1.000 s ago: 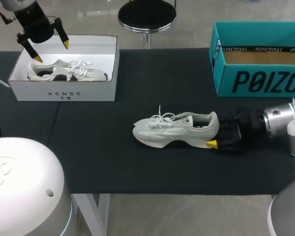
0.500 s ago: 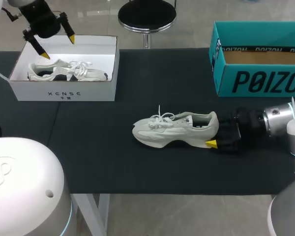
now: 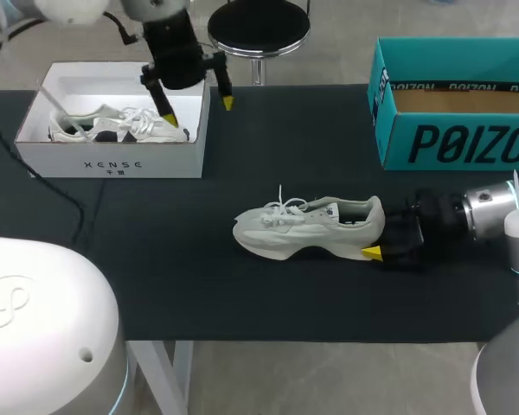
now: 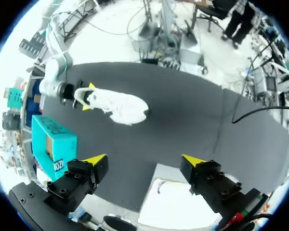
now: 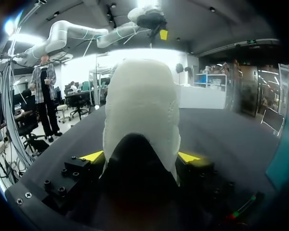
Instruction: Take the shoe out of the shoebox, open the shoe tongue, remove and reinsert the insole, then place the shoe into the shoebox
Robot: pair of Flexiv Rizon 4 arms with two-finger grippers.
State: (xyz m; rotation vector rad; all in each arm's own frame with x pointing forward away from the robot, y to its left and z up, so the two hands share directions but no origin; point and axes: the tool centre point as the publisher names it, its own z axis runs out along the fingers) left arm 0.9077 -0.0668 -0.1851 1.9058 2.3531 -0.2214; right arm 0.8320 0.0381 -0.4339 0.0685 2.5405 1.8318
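A white shoe (image 3: 307, 226) lies on its sole on the black mat, toe to the left. My right gripper (image 3: 382, 246) comes in from the right and grips its heel. In the right wrist view the heel (image 5: 142, 110) fills the gap between both yellow-tipped fingers (image 5: 93, 156). My left gripper (image 3: 199, 111) hangs open over the right wall of the white shoebox (image 3: 112, 162), which holds a second white shoe (image 3: 112, 125). From the left wrist the loose shoe (image 4: 118, 105) lies far ahead of the open left gripper (image 4: 145, 160), with the white shoebox (image 4: 178, 204) under it.
A teal shoebox (image 3: 454, 138) stands open at the back right, close behind my right arm. It also shows in the left wrist view as the teal shoebox (image 4: 53, 144). The black mat (image 3: 156, 259) covers the table.
My left arm has swung right, from above the white shoebox's far left corner to above its right wall, fingers still open. The right arm and the shoe have stayed put.
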